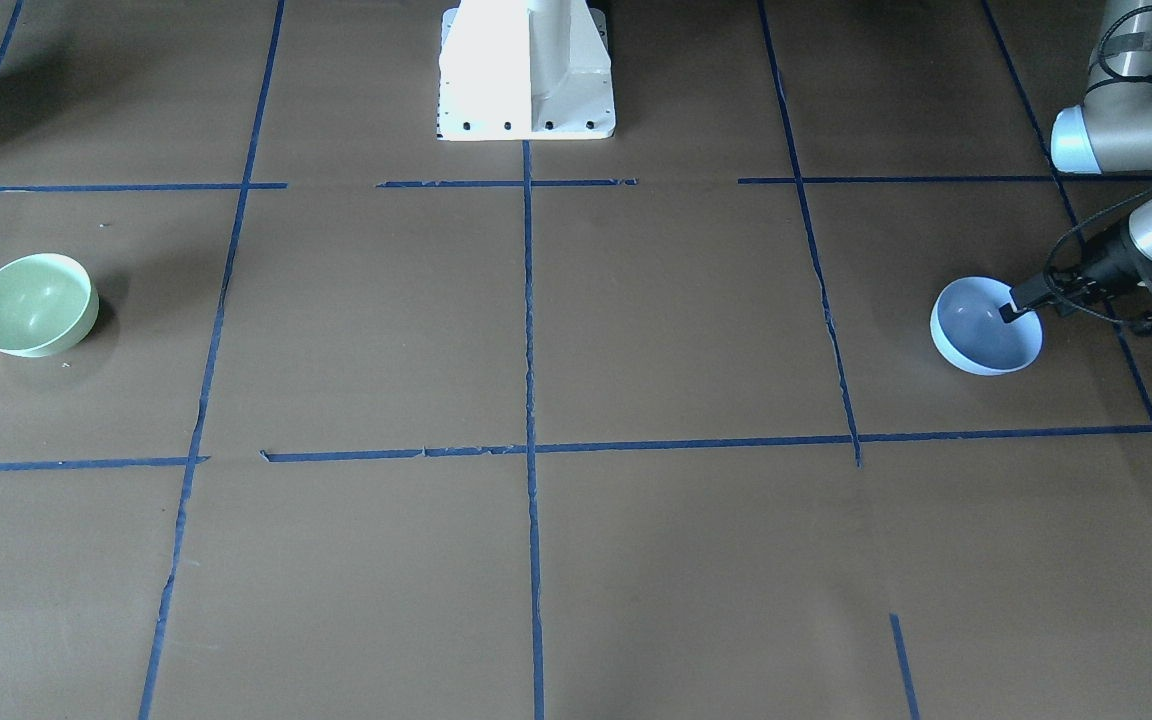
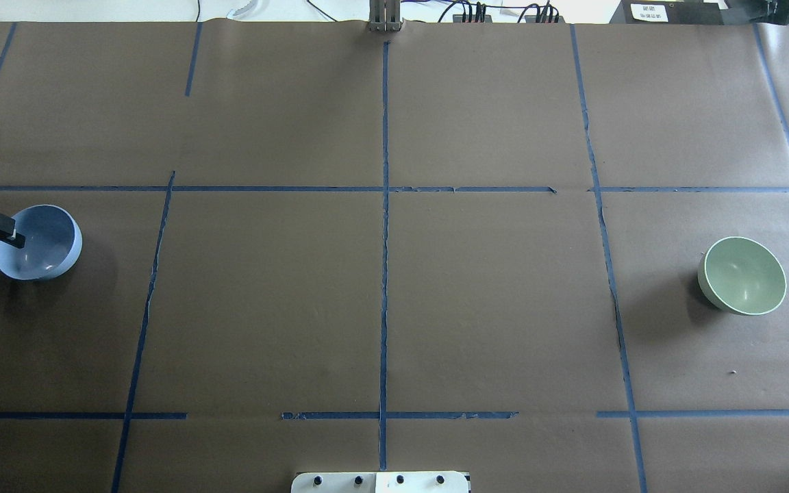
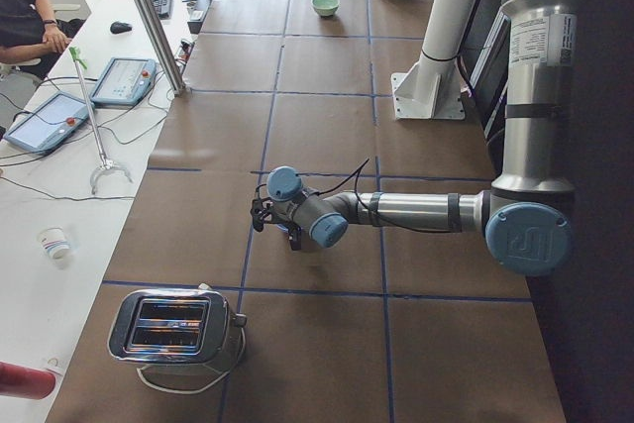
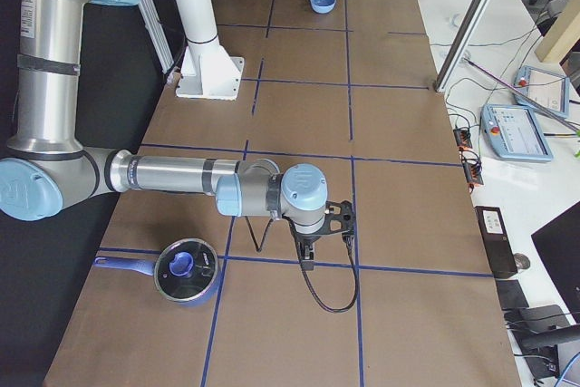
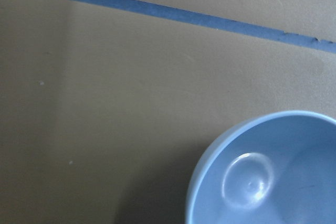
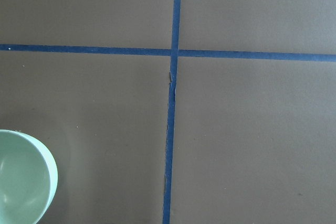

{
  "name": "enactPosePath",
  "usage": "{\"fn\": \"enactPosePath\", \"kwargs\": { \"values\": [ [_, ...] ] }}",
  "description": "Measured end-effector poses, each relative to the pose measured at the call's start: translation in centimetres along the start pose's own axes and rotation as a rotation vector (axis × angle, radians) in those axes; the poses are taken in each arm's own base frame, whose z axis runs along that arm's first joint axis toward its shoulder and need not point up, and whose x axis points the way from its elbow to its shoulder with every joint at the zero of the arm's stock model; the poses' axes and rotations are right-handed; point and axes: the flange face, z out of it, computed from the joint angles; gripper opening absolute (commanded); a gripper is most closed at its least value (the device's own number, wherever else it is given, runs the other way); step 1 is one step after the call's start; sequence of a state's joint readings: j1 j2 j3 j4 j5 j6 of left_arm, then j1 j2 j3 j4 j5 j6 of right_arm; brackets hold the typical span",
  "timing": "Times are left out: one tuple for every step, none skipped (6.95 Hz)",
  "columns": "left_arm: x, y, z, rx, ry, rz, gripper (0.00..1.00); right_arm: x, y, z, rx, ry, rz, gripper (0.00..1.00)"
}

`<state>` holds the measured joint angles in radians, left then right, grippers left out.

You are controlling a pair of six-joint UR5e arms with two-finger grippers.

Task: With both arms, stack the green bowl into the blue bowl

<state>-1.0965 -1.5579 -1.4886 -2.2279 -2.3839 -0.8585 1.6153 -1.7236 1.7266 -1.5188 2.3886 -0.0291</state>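
Note:
The blue bowl [image 1: 986,330] sits at the table's left end and also shows in the overhead view [image 2: 42,243] and the left wrist view [image 5: 273,177]. My left gripper [image 1: 1016,305] is at its outer rim, one finger inside the bowl, and is still open. The green bowl [image 1: 34,304] stands upright and alone at the opposite end; it also shows in the overhead view [image 2: 742,275] and at the right wrist view's lower left [image 6: 21,179]. My right gripper [image 4: 308,258] shows only in the exterior right view, held above the table; it is open.
The white pedestal [image 1: 526,70] stands at the robot's edge, mid-table. A toaster [image 3: 173,326] stands near the left end, and a lidded saucepan [image 4: 186,269] near the right end. A metal pole [image 3: 149,17], tablets and a seated operator [image 3: 25,17] line the far side.

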Motion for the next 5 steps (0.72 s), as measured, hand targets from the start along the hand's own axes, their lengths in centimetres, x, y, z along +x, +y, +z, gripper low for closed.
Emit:
{"fn": "enactPosePath", "kwargs": {
  "values": [
    [0.2, -0.2, 0.2, -0.003, 0.000, 0.000, 0.24, 0.0, 0.0, 0.0, 0.000, 0.000, 0.000, 1.00],
    [0.0, -0.2, 0.4, -0.009, -0.002, -0.005, 0.08, 0.0, 0.1, 0.0, 0.000, -0.001, 0.001, 1.00],
    [-0.2, -0.1, 0.5, -0.013, -0.004, -0.008, 0.04, 0.0, 0.1, 0.0, 0.000, -0.003, 0.000, 1.00],
    [0.0, 0.0, 0.2, -0.012, -0.001, -0.009, 0.00, 0.0, 0.1, 0.0, 0.001, -0.003, -0.001, 1.00],
    [0.8, 0.2, -0.6, -0.016, 0.011, -0.010, 0.00, -0.1, 0.0, 0.0, 0.002, -0.004, -0.002, 1.00]
  ]
}}
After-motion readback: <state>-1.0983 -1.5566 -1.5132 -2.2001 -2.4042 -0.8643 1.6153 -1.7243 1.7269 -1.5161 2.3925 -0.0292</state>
